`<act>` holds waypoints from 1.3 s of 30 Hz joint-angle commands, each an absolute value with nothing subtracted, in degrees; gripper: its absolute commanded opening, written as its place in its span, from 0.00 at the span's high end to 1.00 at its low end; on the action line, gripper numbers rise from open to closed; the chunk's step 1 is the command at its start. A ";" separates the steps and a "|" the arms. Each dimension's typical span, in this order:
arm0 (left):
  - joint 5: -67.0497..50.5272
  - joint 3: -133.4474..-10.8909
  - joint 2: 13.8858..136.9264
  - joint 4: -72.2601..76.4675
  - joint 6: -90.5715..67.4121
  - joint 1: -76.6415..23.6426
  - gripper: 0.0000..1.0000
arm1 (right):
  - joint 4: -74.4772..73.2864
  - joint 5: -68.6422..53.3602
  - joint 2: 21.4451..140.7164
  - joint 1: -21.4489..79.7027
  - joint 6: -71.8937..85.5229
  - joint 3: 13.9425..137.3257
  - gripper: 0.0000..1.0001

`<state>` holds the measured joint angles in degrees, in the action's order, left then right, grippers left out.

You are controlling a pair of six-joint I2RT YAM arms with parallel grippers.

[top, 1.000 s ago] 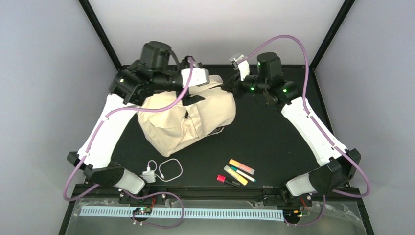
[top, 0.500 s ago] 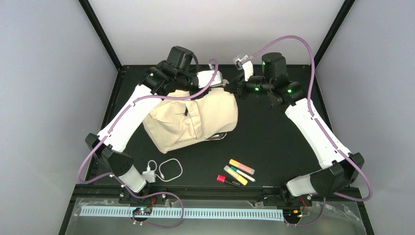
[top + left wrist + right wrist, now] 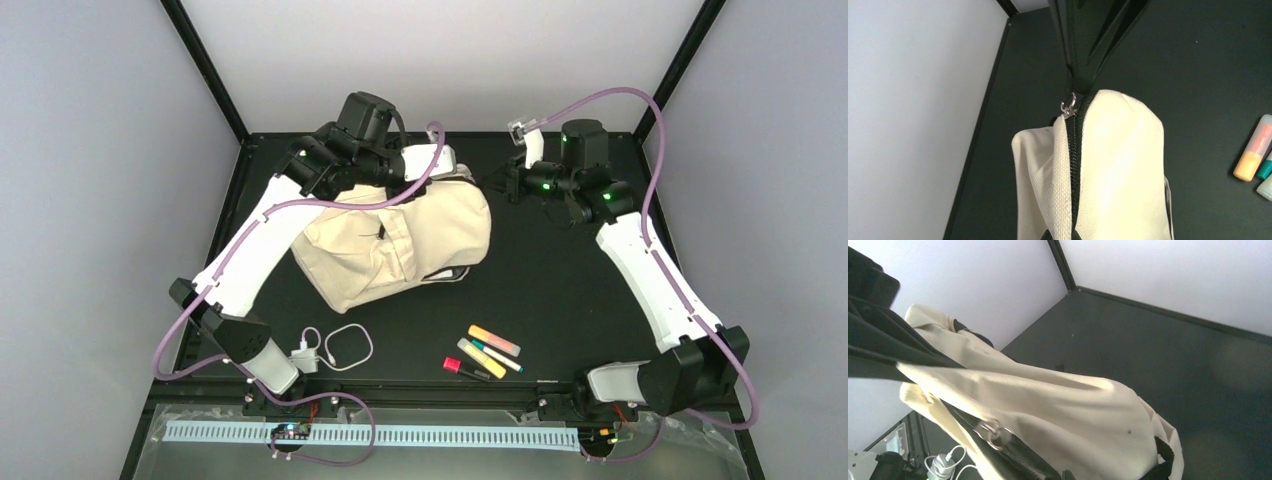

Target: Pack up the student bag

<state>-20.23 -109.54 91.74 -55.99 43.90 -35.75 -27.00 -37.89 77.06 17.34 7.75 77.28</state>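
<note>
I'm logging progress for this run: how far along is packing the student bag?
Nothing looks packed: the highlighters and charger cable lie on the table outside the student bag. In hand: the left pincer pinches the fabric beside the zipper at the bag's top; the right pincer grips the zipper end at the pulls. Left: unzip, load the items, zip up.

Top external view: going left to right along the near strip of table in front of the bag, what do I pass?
White charger plug → looped white cable → bunch of markers and highlighters, all nearer than the student bag.
</note>
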 commanded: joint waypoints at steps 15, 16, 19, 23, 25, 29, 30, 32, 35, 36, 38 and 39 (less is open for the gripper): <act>-18.46 -118.77 86.37 -62.90 42.34 -33.40 0.98 | -22.23 -37.77 69.94 15.11 2.40 73.68 0.99; -17.91 -117.60 86.44 -61.76 42.82 -33.37 0.98 | -20.92 -40.21 69.32 15.12 2.87 73.27 0.99; -14.91 -119.65 89.06 -59.82 45.43 -32.95 0.98 | -18.55 -47.58 68.77 15.11 3.75 72.57 0.92; -14.89 -132.88 95.48 -59.14 45.79 -31.36 0.98 | -20.35 -42.01 69.18 14.87 3.01 72.38 0.87; -18.30 -136.52 96.08 -57.73 45.89 -30.99 0.98 | -20.53 -40.36 69.17 14.48 2.00 71.62 0.81; -28.12 -138.14 94.17 -61.33 47.20 -31.01 0.98 | -21.62 -34.23 70.97 14.41 -1.18 70.16 0.32; -29.60 -137.83 93.39 -62.70 47.79 -31.02 0.98 | -22.12 -33.40 71.72 14.48 -1.97 70.10 0.08; -31.35 -136.35 92.39 -64.47 48.41 -31.01 0.98 | -21.32 -33.67 72.48 14.84 -3.19 69.37 0.00; -31.30 -135.80 91.94 -64.67 47.53 -31.02 0.98 | -17.23 -35.22 72.20 16.16 -5.26 66.71 0.00; -31.11 -135.79 92.01 -64.39 47.10 -30.99 0.98 | -16.44 -36.69 72.21 16.73 -6.21 65.65 0.00; -31.15 -136.00 92.23 -63.70 46.34 -30.94 0.98 | -16.15 -36.33 72.36 18.81 -8.53 63.72 0.00; -31.37 -136.26 92.37 -63.56 45.91 -30.97 0.98 | -16.02 -32.95 72.34 20.48 -10.04 62.47 0.00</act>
